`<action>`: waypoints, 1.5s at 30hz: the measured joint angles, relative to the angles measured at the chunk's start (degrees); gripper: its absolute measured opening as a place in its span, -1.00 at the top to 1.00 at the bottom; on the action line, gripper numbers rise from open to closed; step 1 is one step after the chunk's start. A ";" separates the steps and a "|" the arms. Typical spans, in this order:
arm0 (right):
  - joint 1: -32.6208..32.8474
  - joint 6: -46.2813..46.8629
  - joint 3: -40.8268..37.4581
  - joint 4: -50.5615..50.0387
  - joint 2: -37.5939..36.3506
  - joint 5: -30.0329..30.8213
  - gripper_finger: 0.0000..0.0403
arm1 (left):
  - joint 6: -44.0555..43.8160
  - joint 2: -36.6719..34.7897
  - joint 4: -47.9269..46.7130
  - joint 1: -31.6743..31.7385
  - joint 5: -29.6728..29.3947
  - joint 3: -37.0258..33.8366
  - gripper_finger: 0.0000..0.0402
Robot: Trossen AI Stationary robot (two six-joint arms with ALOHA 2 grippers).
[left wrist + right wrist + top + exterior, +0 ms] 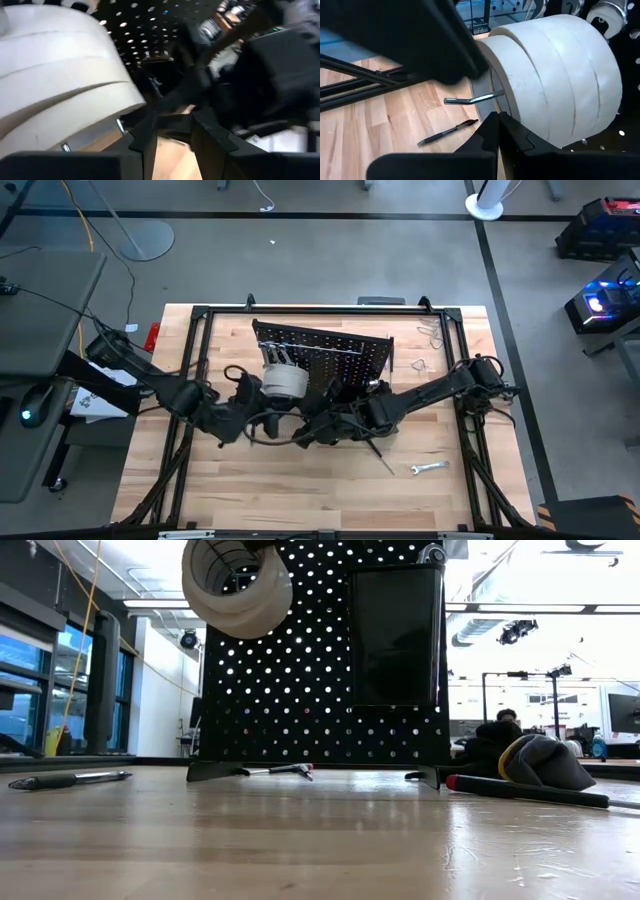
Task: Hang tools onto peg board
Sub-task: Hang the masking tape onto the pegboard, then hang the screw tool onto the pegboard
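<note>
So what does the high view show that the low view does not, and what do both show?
Only the high view shows both arms meeting in front of the peg board, with the left pincer beside the tape rolls, the right pincer close by, and a silver wrench lying apart on the table. Only the low view shows the black bin face-on, a glove bundle and a red-tipped tool. Both show the board upright and the white rolls hanging on it.

The tape rolls (pixel 237 585) are cut off by the low view's top edge, as is the peg board (pixel 300 670). The left claw (pixel 262 412) is hidden behind dark arm links from above; whatever it may grip is blurred
</note>
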 joint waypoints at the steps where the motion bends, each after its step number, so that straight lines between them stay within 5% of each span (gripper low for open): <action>1: 0.00 -0.40 -0.01 -0.03 0.00 -0.11 1.00 | 0.82 -0.87 0.02 0.00 1.09 0.00 0.47; 6: 0.04 -2.51 -0.01 -0.03 -0.05 -0.81 1.00 | 3.72 -6.07 0.03 0.00 8.27 0.00 0.47; 10: 0.04 -5.88 0.01 -0.08 -0.35 -6.94 1.00 | 6.96 -10.69 -0.03 -0.02 14.92 0.00 0.47; 19: -0.37 -4.71 0.12 0.05 -0.80 -11.90 1.00 | 12.84 -19.39 0.05 0.04 14.07 0.00 0.47; 26: 3.01 -4.22 5.37 -19.23 -7.81 -27.56 1.00 | 15.84 -21.70 -2.32 -0.11 23.88 0.02 0.47; 31: 6.84 10.42 8.25 -39.01 -13.76 -27.67 1.00 | 12.69 -18.77 -11.85 -1.72 28.09 -0.75 0.47; 35: 11.77 26.84 5.91 -48.36 -15.47 -28.90 1.00 | 8.96 -18.00 -7.22 -4.81 32.28 -7.40 0.47; 40: 18.58 42.57 -1.81 -45.59 -15.01 -35.14 0.93 | 2.60 -18.43 4.03 -8.56 34.17 -18.49 0.47; 45: 22.51 55.86 -14.57 -37.39 -14.56 -39.00 0.55 | -2.73 -19.02 13.57 -10.18 34.26 -28.58 0.47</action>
